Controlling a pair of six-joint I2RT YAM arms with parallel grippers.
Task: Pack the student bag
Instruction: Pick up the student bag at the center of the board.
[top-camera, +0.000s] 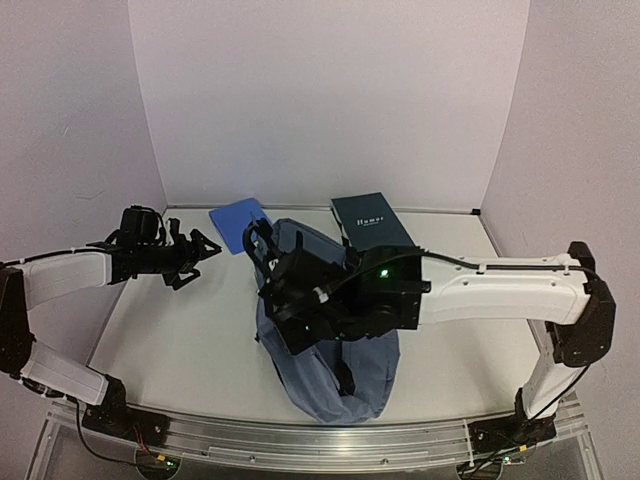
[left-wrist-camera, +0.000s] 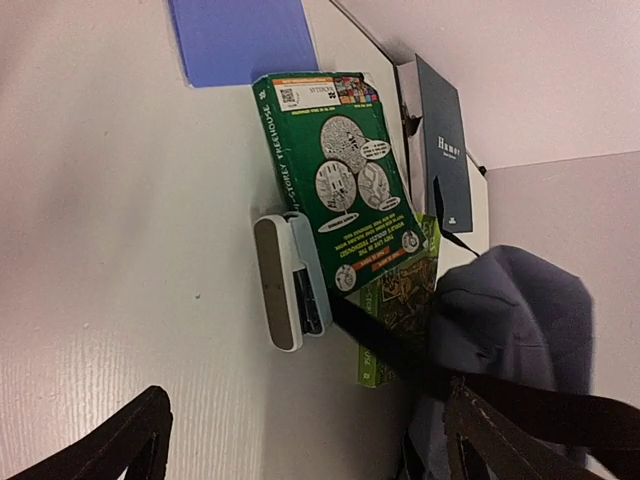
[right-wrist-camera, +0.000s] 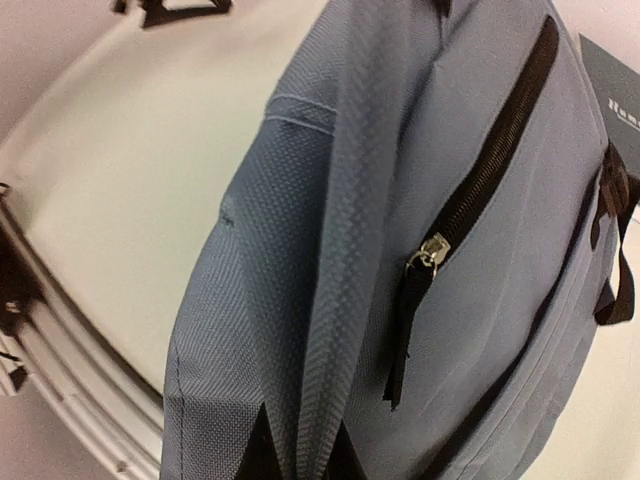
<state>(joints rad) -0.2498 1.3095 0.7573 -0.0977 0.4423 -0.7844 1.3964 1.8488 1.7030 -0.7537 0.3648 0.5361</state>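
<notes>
top external: student bag lies mid-table, long axis running near to far, right gripper right on it and clamped on a fold of its fabric, left gripper spread wide, empty, hovering off to the bag's left.

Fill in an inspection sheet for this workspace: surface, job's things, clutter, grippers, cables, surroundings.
Surface: white table, no spills seen.
Job's things: large slate-blue fabric student bag mid-table.
Clutter: green paperback book over a second green book, white stapler against it, dark teal book, flat blue folder, all outside the bag.
Grippers: left gripper open, empty above the table; right gripper shut on a bag fold.
Cables: black cable along the right arm.
Surroundings: plain pale walls; metal rail at near edge.
</notes>
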